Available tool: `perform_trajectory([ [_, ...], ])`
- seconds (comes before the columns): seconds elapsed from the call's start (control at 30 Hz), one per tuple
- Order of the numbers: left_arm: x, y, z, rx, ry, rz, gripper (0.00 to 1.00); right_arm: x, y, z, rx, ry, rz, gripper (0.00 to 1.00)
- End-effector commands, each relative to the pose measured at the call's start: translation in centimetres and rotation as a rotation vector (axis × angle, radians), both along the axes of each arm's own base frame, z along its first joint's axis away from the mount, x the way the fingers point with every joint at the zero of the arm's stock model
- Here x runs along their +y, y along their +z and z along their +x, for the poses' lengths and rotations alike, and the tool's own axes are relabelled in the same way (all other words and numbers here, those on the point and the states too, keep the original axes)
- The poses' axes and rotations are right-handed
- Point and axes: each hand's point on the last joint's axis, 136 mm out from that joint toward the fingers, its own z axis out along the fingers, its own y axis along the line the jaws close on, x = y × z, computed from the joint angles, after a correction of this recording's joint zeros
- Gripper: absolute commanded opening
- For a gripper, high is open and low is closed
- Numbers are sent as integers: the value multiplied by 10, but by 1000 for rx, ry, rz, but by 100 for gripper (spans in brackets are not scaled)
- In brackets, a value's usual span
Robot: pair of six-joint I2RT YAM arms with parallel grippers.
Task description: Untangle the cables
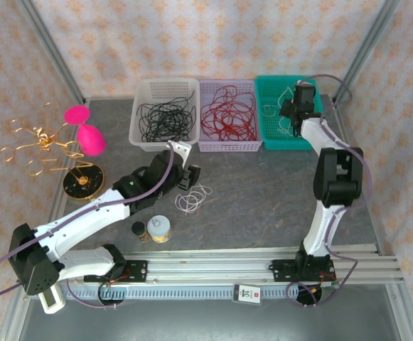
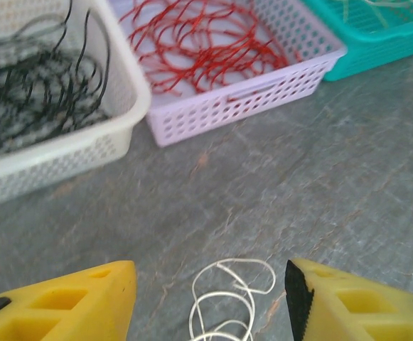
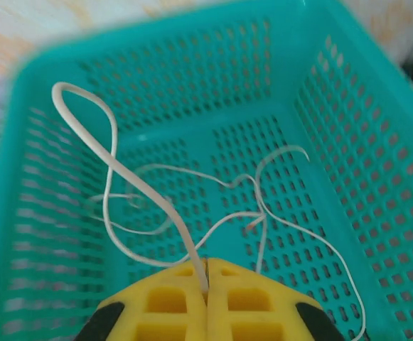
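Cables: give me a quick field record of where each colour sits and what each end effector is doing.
black cables: in white basket
red cables: in lilac basket
off-white cable: pinched by right end effector, looping up over teal basket
other off-white strands: lying in teal basket
loose off-white coil: on table, in front of the baskets
left end effector: open, well above the table, not yet around the loose coil
right end effector: shut on off-white cable

Table centre (image 1: 263, 199) free; baskets (image 1: 231, 146) wall far edge.
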Motion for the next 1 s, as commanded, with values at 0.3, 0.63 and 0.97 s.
perform_trajectory([
  [0.3, 44, -110, -22, 337, 165, 45, 57, 20, 96, -39, -157, 25, 89, 46],
  [0.63, 38, -170, -32, 491, 125, 130, 53, 63, 95, -108, -189, 106, 178, 50],
  [0.97, 37, -174, -22, 480, 135, 173, 21, 70, 104, -132, -195, 152, 200, 51],
])
